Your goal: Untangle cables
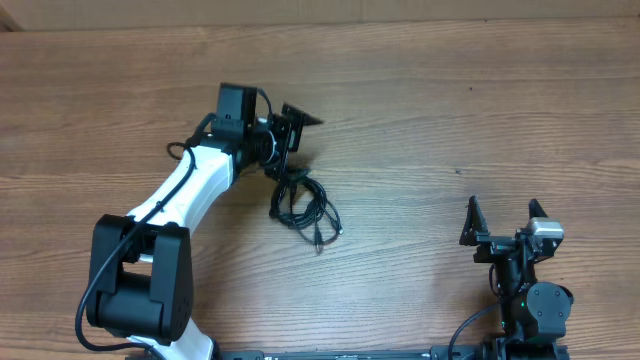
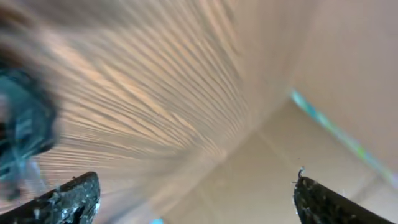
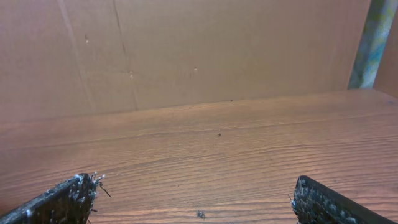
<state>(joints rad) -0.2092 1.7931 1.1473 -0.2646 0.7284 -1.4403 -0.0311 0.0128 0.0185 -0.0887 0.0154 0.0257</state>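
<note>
My left arm (image 1: 190, 190) stretches out, left pincer (image 1: 294, 145) spread beside the cables (image 1: 306, 208). Right arm (image 1: 540, 300) sits folded, right pincer (image 1: 502, 222) spread too.

The tangled bundle of thin black cables (image 1: 305, 208) lies on the brown wooden worktop (image 1: 450, 100), just beside the left end effector (image 1: 303, 148) on its base-ward side, and well left of the right end effector (image 1: 503, 218).

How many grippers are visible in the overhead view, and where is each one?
2. The left gripper is near the centre, just above the cables in the picture. The right gripper is at the lower right, far from them. None seems hidden.
</note>
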